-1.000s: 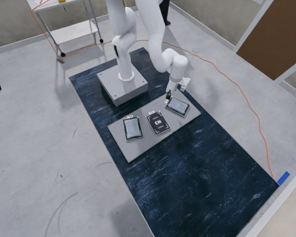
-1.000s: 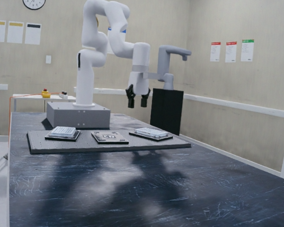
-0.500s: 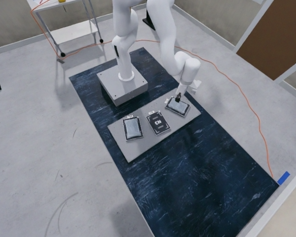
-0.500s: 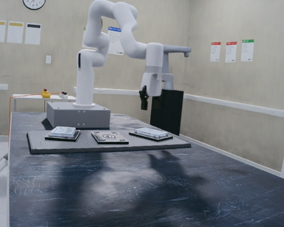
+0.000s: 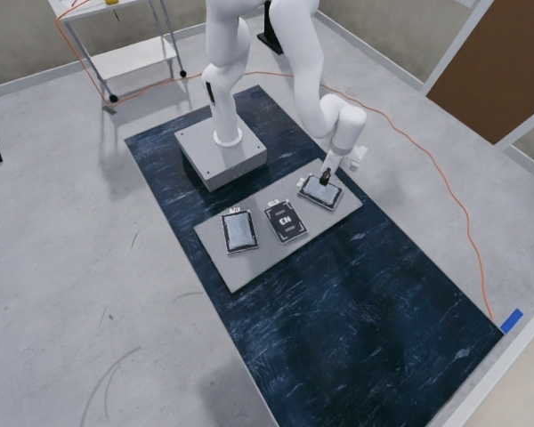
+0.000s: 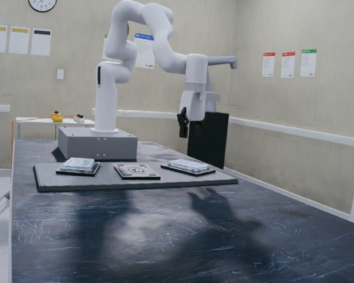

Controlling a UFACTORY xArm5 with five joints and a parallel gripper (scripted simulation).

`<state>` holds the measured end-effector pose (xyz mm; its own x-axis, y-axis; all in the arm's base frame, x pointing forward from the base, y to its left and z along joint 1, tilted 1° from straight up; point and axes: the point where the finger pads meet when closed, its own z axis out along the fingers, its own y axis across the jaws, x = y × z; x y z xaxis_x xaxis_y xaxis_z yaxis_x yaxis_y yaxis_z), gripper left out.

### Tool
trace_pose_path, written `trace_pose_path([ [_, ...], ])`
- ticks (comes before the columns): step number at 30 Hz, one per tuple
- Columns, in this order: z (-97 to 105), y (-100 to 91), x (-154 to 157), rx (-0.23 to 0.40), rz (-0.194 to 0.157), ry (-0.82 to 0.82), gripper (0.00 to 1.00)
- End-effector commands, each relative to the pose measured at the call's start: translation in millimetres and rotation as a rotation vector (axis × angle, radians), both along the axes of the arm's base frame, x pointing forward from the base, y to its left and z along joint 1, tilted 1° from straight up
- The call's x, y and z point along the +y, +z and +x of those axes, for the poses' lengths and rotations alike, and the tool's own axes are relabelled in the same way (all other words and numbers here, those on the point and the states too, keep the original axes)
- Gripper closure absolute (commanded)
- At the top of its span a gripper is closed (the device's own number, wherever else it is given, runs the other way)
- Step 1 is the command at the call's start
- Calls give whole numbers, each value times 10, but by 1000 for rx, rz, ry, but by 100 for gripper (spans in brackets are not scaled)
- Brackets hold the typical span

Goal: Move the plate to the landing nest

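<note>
A grey deck plate (image 5: 254, 270) (image 6: 110, 185) carries three black nests in a row. The middle nest (image 5: 285, 222) (image 6: 136, 171) is marked N3 and holds nothing. A clear well plate (image 5: 319, 193) (image 6: 187, 165) lies flat in the right nest. Another well plate (image 5: 238, 230) (image 6: 78, 163) lies flat in the left nest. The plate labels and the other nest signs are too small to read. My gripper (image 5: 325, 177) (image 6: 183, 134) is open and empty. It points down and hangs over the rear end of the right plate, well above it.
My base block (image 5: 219, 156) (image 6: 97, 147) stands just behind the deck plate. A black pedestal (image 6: 207, 138) with a second grey arm stands behind the table's right side. An orange cable (image 5: 441, 174) runs across the floor on the right.
</note>
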<state>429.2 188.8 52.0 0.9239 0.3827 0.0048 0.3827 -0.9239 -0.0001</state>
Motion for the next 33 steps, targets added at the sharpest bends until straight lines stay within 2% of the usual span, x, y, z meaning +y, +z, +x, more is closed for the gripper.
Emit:
trace_pose_path([
  [1,12,-21,5,-7,-7,0,0],
  [33,16,-488,3,-7,-7,0,0],
])
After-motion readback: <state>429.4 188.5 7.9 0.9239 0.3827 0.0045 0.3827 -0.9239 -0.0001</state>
